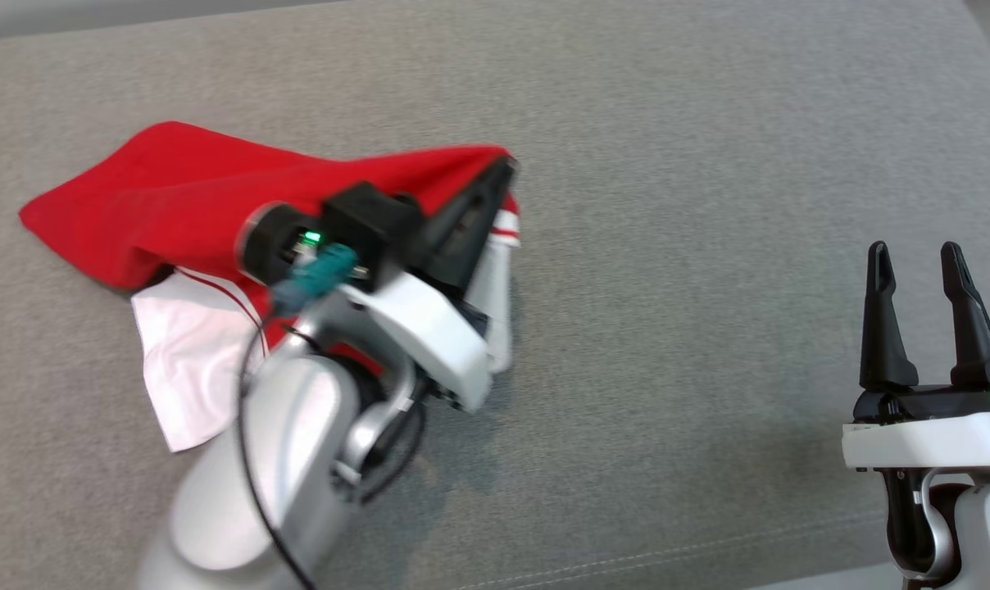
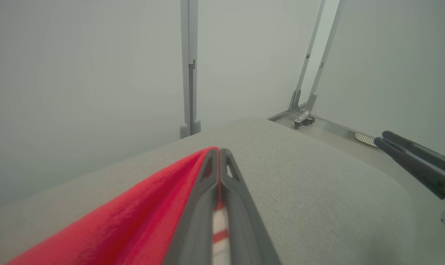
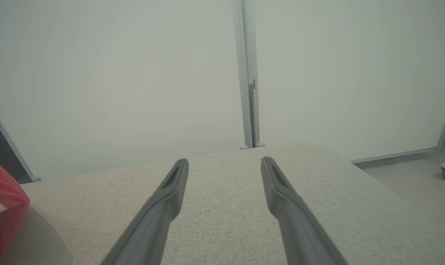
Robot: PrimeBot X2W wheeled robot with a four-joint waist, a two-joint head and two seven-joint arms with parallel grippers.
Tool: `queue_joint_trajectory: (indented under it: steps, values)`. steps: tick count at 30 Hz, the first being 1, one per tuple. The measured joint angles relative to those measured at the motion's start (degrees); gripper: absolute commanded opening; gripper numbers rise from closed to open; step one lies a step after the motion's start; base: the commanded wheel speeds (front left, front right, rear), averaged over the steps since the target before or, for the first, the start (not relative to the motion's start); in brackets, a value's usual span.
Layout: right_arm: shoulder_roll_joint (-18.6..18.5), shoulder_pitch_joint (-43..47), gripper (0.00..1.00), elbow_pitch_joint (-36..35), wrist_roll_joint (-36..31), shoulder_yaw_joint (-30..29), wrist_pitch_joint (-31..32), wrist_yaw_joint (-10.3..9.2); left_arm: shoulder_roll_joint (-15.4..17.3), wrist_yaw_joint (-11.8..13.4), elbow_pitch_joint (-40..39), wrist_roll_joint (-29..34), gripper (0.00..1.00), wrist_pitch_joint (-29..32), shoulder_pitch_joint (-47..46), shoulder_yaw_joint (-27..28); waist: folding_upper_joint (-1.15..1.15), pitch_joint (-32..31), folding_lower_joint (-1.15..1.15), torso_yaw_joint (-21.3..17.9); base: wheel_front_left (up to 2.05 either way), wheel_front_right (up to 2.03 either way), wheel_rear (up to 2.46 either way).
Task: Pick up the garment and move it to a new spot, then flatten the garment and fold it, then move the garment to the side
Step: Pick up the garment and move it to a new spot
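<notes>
Pinching the garment [image 1: 175,188] by its edge mid-frame, left gripper [image 1: 499,172] clamped tight. It stretches toward upper left; right gripper [image 1: 913,254] gapes empty, lower right.

No writing, label, brand or number can be read: none on the red garment [image 1: 167,188] with its white striped trim, none on the grey upholstered surface [image 1: 708,164].

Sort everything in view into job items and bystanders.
Job: red garment, left gripper clamped on its edge, right gripper open, grey padded surface.
Bystanders: upright metal post, wheeled frame leg on the floor.
</notes>
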Motion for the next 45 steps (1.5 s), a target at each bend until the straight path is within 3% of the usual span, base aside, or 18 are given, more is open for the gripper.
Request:
queue_joint_trajectory:
  steps: [5, 11, 16, 17, 18, 24, 27, 33, 34, 42, 45]
  values:
    - [0.1, 0.1, 1.0, 0.2, 1.6, 0.8, 0.0, 0.0, -5.5, -2.1, 7.8, -0.3, 0.0, -0.8, -0.7, -6.5, 0.0, 0.0, 0.0, -5.0, 0.0, 0.0, 0.0]
    - [0.1, 0.1, 1.0, 0.5, 3.0, 2.4, 0.0, 0.0, -6.9, -2.3, 15.8, -1.0, 0.0, -2.6, -3.5, -9.4, 0.0, 0.7, 0.0, -9.8, 0.0, 0.0, 0.0]
    - [0.1, 0.1, 1.0, 1.1, 3.4, 2.3, 0.0, 0.0, -7.3, -2.9, 20.4, -3.0, 0.0, -4.2, -4.3, -11.1, 0.0, 2.6, 0.0, -10.4, 0.0, 0.0, 0.0]
    - [0.1, 0.1, 1.0, 1.4, 3.4, 2.2, 0.0, 0.0, -7.3, -2.9, 20.8, -3.0, 0.84, -4.9, -4.4, -11.6, 0.0, 2.7, 0.0, -10.2, 0.0, 0.0, 0.0]
    - [0.1, 0.1, 1.0, 1.6, 3.4, 2.2, 0.0, 0.0, -7.2, -2.9, 20.9, -3.1, 1.0, -5.4, -4.6, -12.0, 0.0, 2.7, 0.0, -9.8, 0.0, 0.0, 0.0]
    - [0.2, -0.2, 1.0, 2.4, 2.8, 1.8, 0.0, 0.0, -7.3, -2.2, 16.9, -3.3, 1.0, -8.4, -5.3, -13.8, 0.0, 2.1, 0.0, -6.9, 0.0, 0.0, 0.0]
    - [0.1, -0.4, 1.0, 3.1, 1.7, 1.3, 0.0, 0.0, -6.3, -0.1, 11.7, -2.5, 1.0, -9.7, -5.1, -13.0, 0.0, 1.4, 0.0, -4.9, 0.0, 0.0, 0.0]
    - [0.1, -0.5, 1.0, 3.1, -1.2, 1.1, 0.0, 0.0, 2.0, 6.8, 2.9, -1.8, 1.0, -10.7, 0.1, -5.5, 0.0, -0.4, 0.0, 0.3, 0.0, 0.0, 0.0]
    - [0.1, -0.5, 1.0, 3.1, -1.2, 1.1, 0.0, 0.0, 2.0, 6.8, 2.9, -1.8, 1.0, -10.7, 0.1, -5.5, 0.0, -0.4, 0.0, 0.3, 0.0, 0.0, 0.0]
    - [0.1, 1.6, 1.0, 2.5, -4.5, 2.2, 0.0, 0.0, 10.7, 14.6, -3.1, -3.9, 1.0, -13.2, 13.6, 5.8, 0.0, -4.3, 0.0, 6.6, 0.0, 0.0, 0.0]
    - [0.1, 3.5, 1.0, 2.5, -5.3, 2.3, 0.0, 0.0, 12.5, 16.1, -3.8, -5.5, 1.0, -14.2, 19.4, 8.9, 0.0, -6.1, 0.0, 8.2, 0.0, 0.0, 0.0]
